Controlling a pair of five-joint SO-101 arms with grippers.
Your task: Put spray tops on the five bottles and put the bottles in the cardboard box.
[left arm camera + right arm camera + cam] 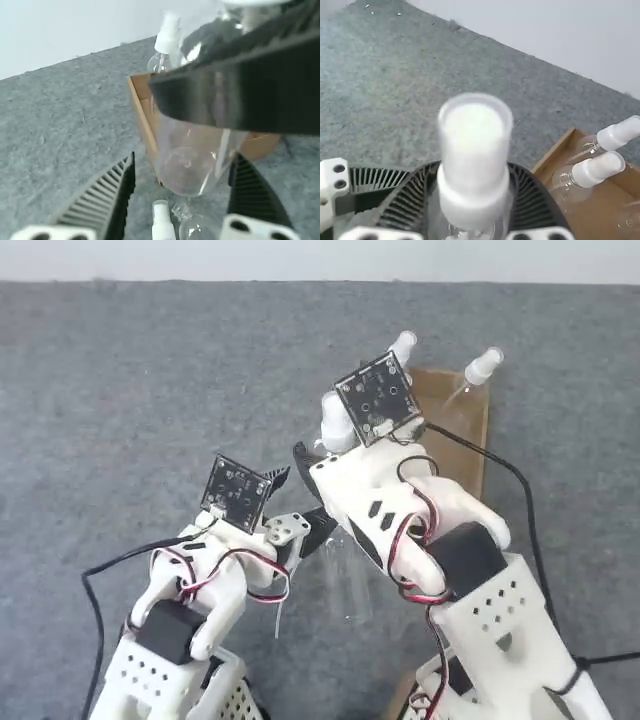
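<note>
Grey carpet-like worktop (150, 370) against a pale wall, with two arms at one bottle. Right gripper (472, 190): jaws closed on the neck of the held bottle (192, 172), just under its white spray top (475, 145), which stands up from between them. Left gripper (182, 160): jaws spread apart, one on each side of the bottle's clear body and not touching it. Beyond the jaws of both arms lies the cardboard box (141, 107), holding three capped bottles. Beneath the left jaws, on the worktop, a loose spray top (162, 222) lies just beside another clear bottle (195, 230). Handling, by judgement: the held bottle looks empty, hence light, with a thin, smooth wall that is likely slippery and may dent or slip out under a hard pinch. The neck and collar look the stiffest part and give the jaws a shoulder to catch on. A second hold is best taken low on the round body and closed gently, so the bottle cannot swing or twist on its way to the box.
</note>
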